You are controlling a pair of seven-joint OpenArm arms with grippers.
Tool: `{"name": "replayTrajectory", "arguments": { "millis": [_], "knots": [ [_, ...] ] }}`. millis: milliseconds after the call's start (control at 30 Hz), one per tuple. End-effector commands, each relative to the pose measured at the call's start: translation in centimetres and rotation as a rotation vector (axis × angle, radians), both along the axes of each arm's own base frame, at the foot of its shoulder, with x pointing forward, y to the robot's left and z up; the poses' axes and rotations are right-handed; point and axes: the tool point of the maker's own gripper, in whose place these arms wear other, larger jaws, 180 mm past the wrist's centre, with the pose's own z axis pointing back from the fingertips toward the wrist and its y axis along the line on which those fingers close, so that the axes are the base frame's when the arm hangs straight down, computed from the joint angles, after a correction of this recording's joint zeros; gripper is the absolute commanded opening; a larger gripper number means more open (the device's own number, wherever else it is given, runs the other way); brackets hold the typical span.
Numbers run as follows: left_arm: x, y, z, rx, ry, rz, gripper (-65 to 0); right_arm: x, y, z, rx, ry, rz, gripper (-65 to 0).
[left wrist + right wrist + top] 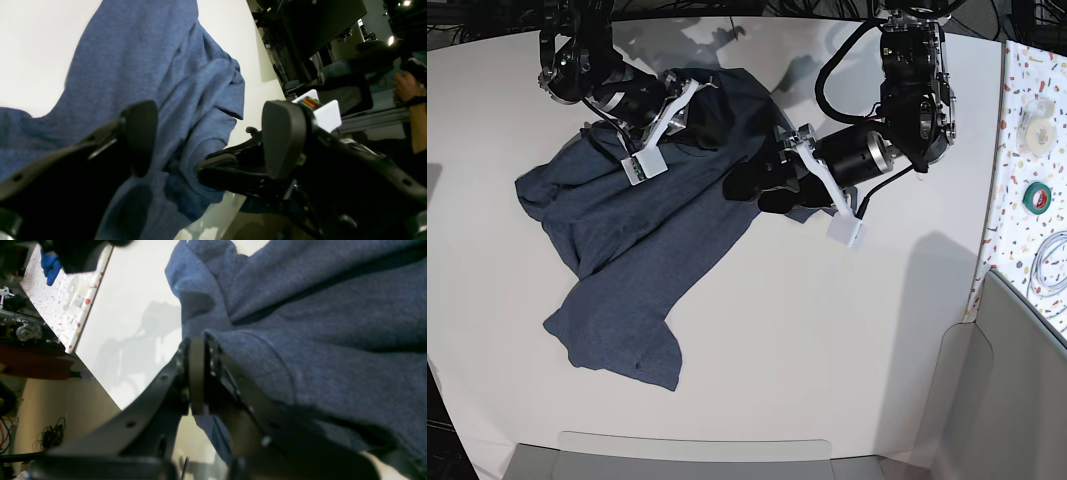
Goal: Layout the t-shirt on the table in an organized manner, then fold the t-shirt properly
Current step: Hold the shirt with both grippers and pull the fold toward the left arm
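Observation:
The dark navy-blue t-shirt (637,250) lies crumpled on the white table (827,350), plain side up, running from the far middle toward the near left. My right gripper (196,350) is shut on a hemmed fold of the t-shirt (317,340); in the base view that right gripper (705,100) is at the cloth's far edge. My left gripper (213,140) is open, with both black fingers (283,140) spread just above bunched t-shirt cloth (150,66). From the base camera this left gripper (762,190) hovers at the shirt's right edge. No lettering shows.
A confetti-speckled strip (1032,150) runs along the table's right side with tape rolls (1038,195) and a coiled cable (1052,260). A person's hand (405,86) and dark equipment show beyond the table edge in the left wrist view.

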Motion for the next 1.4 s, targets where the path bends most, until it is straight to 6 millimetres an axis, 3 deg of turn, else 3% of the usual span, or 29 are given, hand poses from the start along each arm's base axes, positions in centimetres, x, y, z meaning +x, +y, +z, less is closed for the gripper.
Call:
{"name": "replayTrajectory", "arguments": {
  "millis": [0, 800, 933, 1033, 1133, 1367],
  "knots": [
    [0.3, -0.2, 1.1, -0.023, -0.035, -0.001, -17.6, 0.4, 0.3, 1.1, 0.024, -0.042, 0.005, -63.4],
    [-0.4, 0.3, 0.1, -0.023, 0.004, 0.016, -17.6, 0.4, 0.4, 1.3, 0.028, -0.051, 0.011, -63.6],
    [-0.2, 2.1, -0.6, -0.028, 0.031, 0.089, -17.6, 0.4, 0.4, 1.3, 0.029, -0.051, 0.011, -63.6],
    [-0.3, 2.0, -0.5, -0.043, 0.035, 0.099, -17.6, 0.4, 0.4, 1.3, 0.028, -0.048, 0.007, -63.6],
    [-0.7, 0.5, 0.2, -0.075, 0.026, 0.064, -17.6, 0.2, 0.9, 1.3, 0.029, -0.044, 0.022, -63.6],
    [-1.0, 0.3, 0.1, -0.061, 0.025, 0.043, -17.6, 0.2, 0.8, 1.2, 0.028, -0.039, 0.018, -63.5]
  ]
}}
